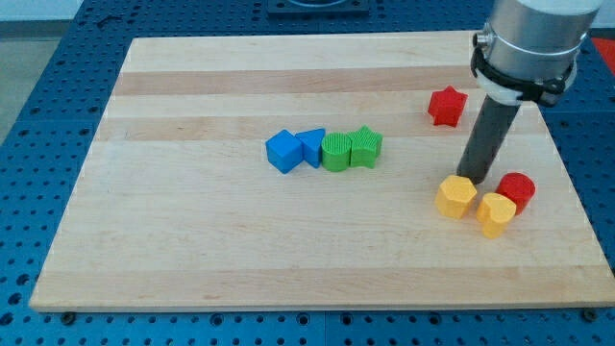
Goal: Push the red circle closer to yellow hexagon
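The red circle [517, 189] sits at the view's right, touching the upper right of a yellow heart-like block [496, 213]. The yellow hexagon [455, 196] lies just left of that yellow block. My tip [474, 177] stands on the board just above the hexagon's upper right edge and left of the red circle, a small gap from the circle.
A red star [447, 106] lies above my tip. In the board's middle, a row runs left to right: blue cube [283, 151], blue triangle [311, 145], green circle [337, 152], green star [365, 146]. The wooden board's right edge [579, 192] is near the red circle.
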Available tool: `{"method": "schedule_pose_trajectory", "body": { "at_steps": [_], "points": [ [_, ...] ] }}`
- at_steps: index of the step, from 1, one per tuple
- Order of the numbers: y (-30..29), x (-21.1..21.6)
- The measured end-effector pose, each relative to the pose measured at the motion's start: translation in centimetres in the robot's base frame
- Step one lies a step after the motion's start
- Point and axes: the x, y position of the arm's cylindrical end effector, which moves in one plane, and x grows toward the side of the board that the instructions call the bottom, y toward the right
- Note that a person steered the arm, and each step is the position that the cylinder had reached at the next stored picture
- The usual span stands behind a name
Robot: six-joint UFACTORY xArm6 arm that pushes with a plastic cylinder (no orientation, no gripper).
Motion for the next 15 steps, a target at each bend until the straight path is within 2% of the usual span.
{"method": "schedule_pose_trajectory", "body": {
  "at_steps": [3, 4, 6, 8, 9, 13, 15],
  "points": [
    [0.4, 0.5],
    [2.4, -0.7],
    [11.9, -0.8],
    [9.8, 3.1],
    [7.3, 3.5],
    [4.1, 1.9],
    [-1.0, 1.3]
  ]
}}
